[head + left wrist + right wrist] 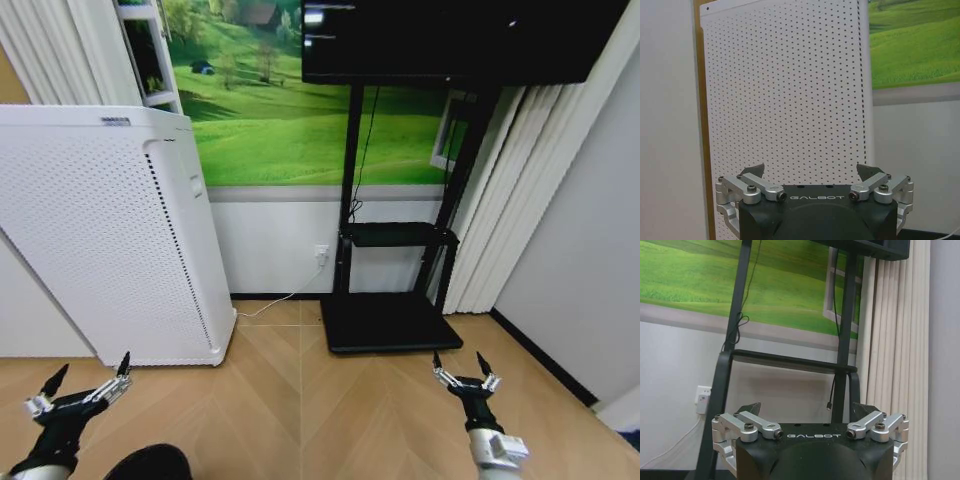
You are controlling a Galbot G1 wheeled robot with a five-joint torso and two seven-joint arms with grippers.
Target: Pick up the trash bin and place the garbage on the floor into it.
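Head view shows me both claws spread wide and empty over the parquet floor point(300, 400): left gripper point(88, 378) facing the white perforated appliance point(110, 240), right gripper point(461, 366) facing the black TV stand point(390, 320).

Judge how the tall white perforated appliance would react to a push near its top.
Probably heavy and stiff: the white appliance is a tall rigid box standing flat on the floor. Pushed high, it may tip rather than slide. The white cord by its base could snag.

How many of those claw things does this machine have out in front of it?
2. The left end effector hangs open over the wooden floor before the white perforated appliance; the right end effector hangs open near the black TV stand.
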